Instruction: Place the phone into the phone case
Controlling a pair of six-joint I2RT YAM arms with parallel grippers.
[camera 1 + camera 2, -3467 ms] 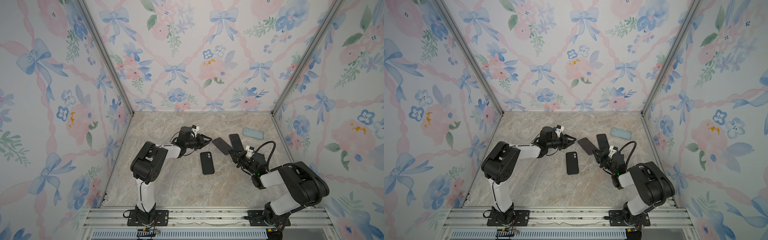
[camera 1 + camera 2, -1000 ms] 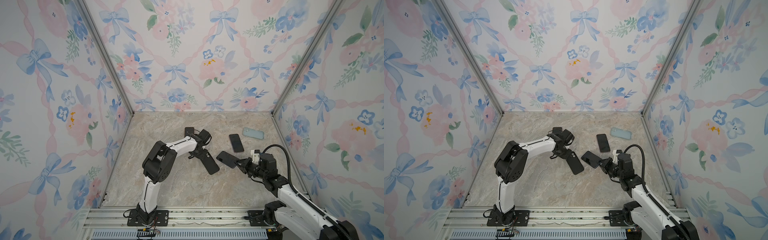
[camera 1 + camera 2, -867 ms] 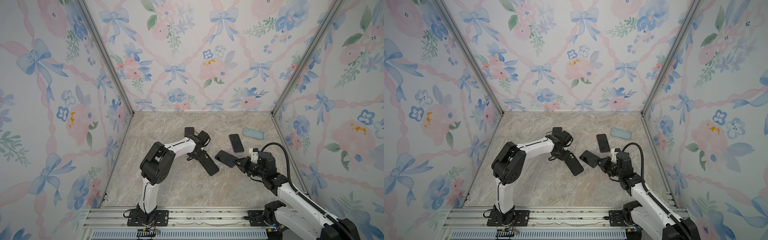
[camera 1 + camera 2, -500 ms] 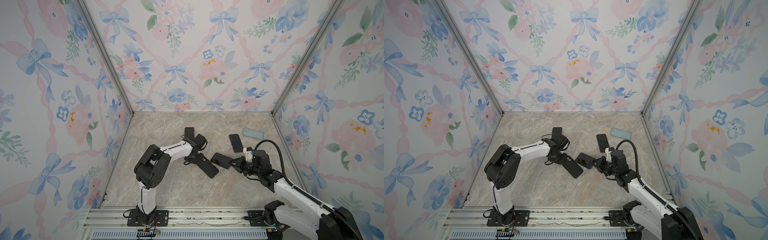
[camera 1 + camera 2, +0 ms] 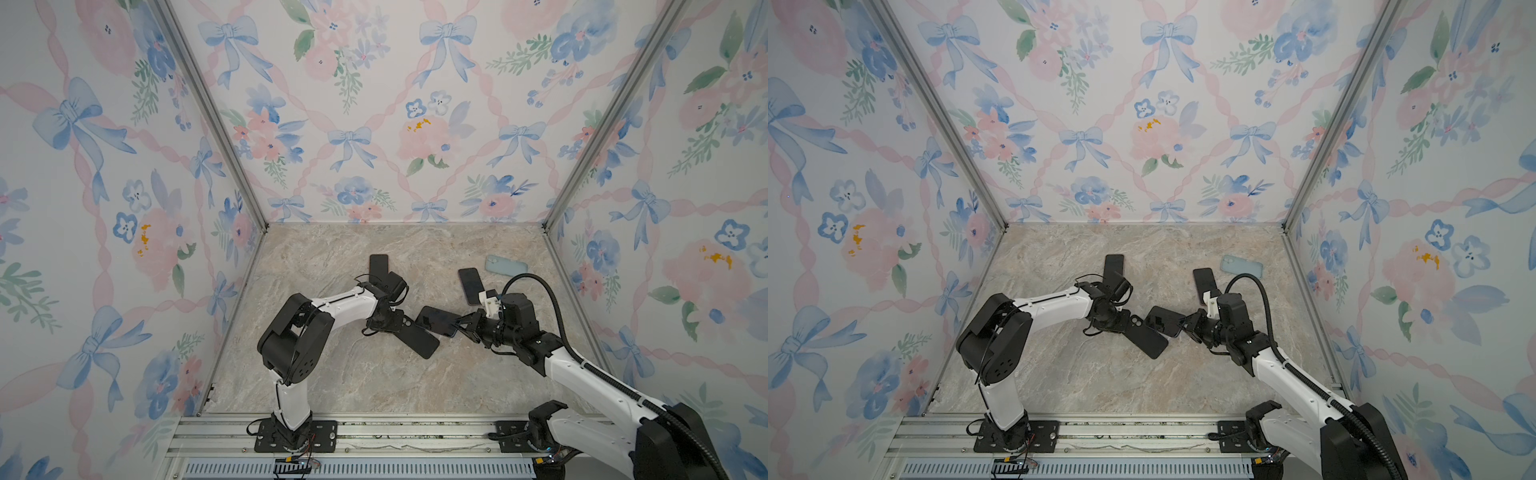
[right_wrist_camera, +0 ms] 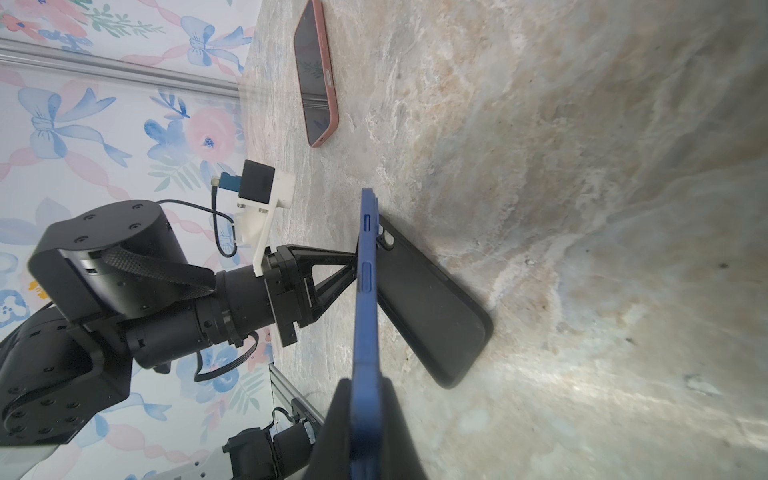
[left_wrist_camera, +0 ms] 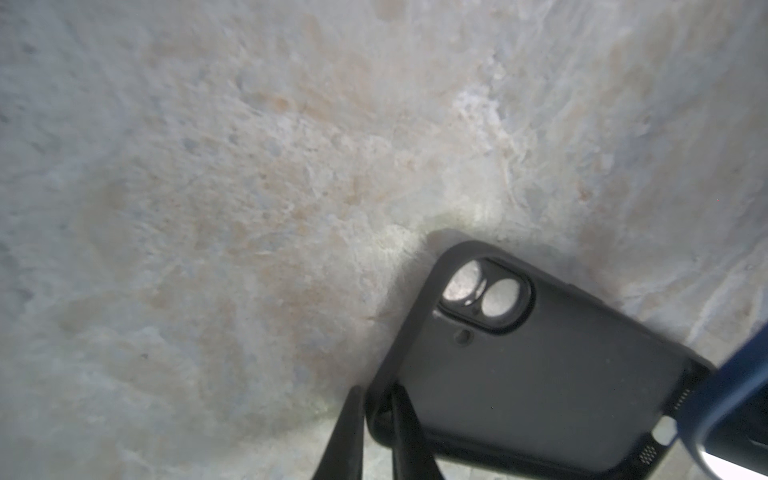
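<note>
Since the earlier frames the case has gone from lying flat mid-desk to being pinched and lifted at one end, and the phone has been carried until it meets the case near the middle of the desk. In both top views the left gripper [image 5: 400,324] [image 5: 1122,322] is clamped narrow on the camera end of the black case [image 5: 422,343] [image 5: 1148,338], which slants toward the front edge. The right gripper [image 5: 461,324] [image 5: 1187,324] is closed on the dark blue phone [image 5: 436,321] [image 5: 1163,321], which overlaps the case's long side. A black phone [image 5: 378,264] lies behind the left arm, with a pink phone [image 5: 471,286] and a pale case [image 5: 506,265] toward the back right corner. In the left wrist view the left gripper [image 7: 376,419] pinches the case [image 7: 540,374] by its rim near the camera cut-out. The marble desk [image 7: 249,166] shows through that cut-out, so the case is empty. The phone [image 7: 748,390] covers its far corner. In the right wrist view the right gripper [image 6: 365,436] holds the phone [image 6: 365,291] edge-on. The case [image 6: 428,307] sits just beyond it, tilted, with its free end down by the desk. Whether phone and case touch I cannot tell. The left gripper [image 6: 347,262] reaches in from behind, and the pink phone [image 6: 318,75] lies flat farther off.
</note>
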